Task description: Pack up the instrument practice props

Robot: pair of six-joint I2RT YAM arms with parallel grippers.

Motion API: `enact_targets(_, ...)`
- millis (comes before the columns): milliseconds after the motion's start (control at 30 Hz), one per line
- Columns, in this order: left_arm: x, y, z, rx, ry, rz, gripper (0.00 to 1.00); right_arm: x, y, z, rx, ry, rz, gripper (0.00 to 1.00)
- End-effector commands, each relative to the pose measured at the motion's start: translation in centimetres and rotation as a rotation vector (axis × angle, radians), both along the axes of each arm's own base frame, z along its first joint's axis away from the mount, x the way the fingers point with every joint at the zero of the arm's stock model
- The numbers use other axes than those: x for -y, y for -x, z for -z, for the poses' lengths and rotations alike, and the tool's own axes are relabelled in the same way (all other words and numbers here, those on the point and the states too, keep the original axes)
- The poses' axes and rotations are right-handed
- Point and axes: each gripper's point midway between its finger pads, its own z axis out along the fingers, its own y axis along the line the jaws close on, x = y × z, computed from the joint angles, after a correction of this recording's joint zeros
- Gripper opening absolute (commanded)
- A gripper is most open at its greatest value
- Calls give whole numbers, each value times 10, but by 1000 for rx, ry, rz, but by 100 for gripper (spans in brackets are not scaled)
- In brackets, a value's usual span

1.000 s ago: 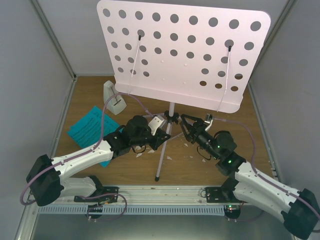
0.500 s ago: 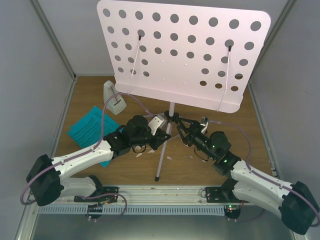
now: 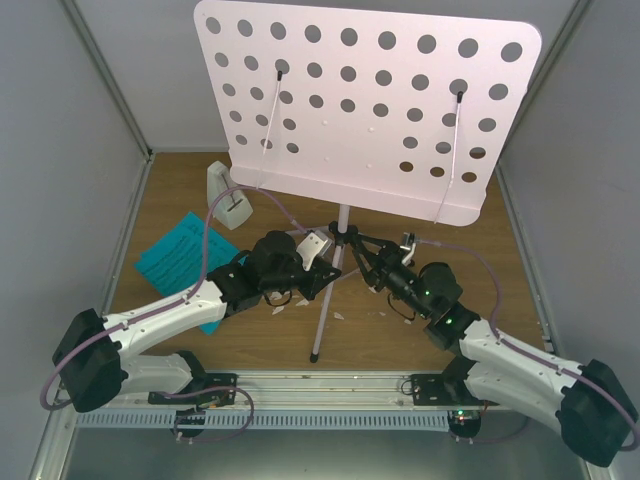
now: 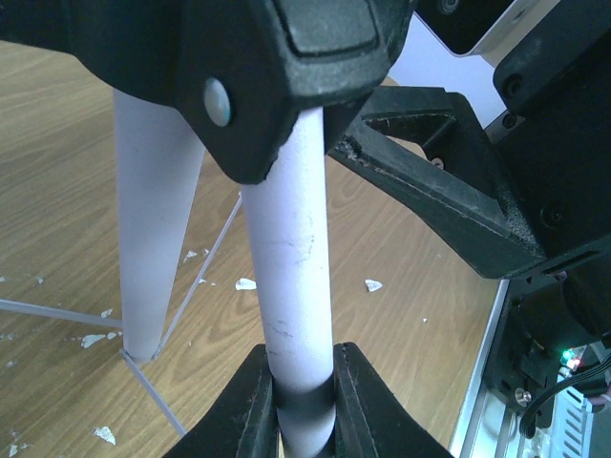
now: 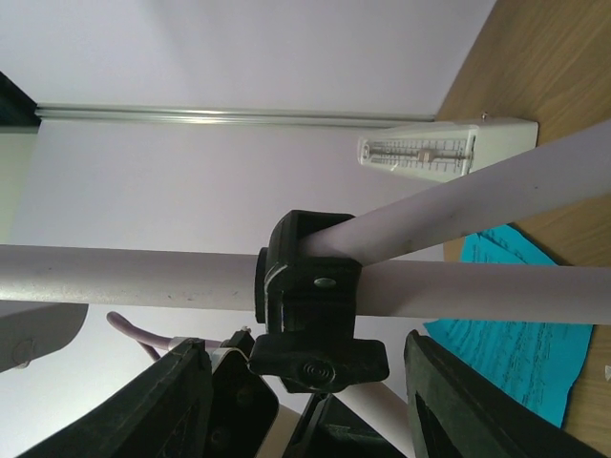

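The music stand (image 3: pixel 370 110) stands upright mid-table, its perforated desk towering over both arms. The left gripper (image 4: pixel 304 396) has its fingers pinching a pale tube of the stand low down. The right gripper (image 5: pixel 305 348) has its fingers spread either side of the black knob (image 5: pixel 320 364) under the tripod collar (image 5: pixel 305 277), with a gap on each side.

The risk is leverage: the stand looks top-heavy, and only one slim tube is clamped. If the right fingers close off-centre on the knob, or twist it hard, the whole frame could pivot and tip toward the metronome (image 3: pixel 228 197) at far left, or drag a leg across the cyan sheet music (image 3: pixel 178 258) lying near left. Loosening the collar may also let the legs fold suddenly.

The tabletop (image 3: pixel 500 290) is smooth wood grain scattered with white crumbs (image 3: pixel 338 315) – little grip for the tripod feet. Grey panel walls (image 3: pixel 60 150) close in tightly on the left, right and far sides.
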Motion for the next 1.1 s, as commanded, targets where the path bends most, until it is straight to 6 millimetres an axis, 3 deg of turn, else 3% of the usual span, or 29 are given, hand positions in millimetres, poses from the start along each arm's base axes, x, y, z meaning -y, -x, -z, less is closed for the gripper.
enact_targets(0, -2, -23, -13, 101, 1, -54, 0, -1, -1, -15, 31, -33, 1, 56)
enact_targets(300, -2, -23, -12, 99, -3, -55, 0, -2, -4, -14, 33, -21, 3, 48)
enact_targets(867, -1, -22, -11, 99, -1, -44, 0, -3, -9, -21, 48, -20, 18, 47)
enact_targets(1067, -2, -22, -11, 99, -2, -45, 0, -4, -10, -23, 54, -18, 17, 41)
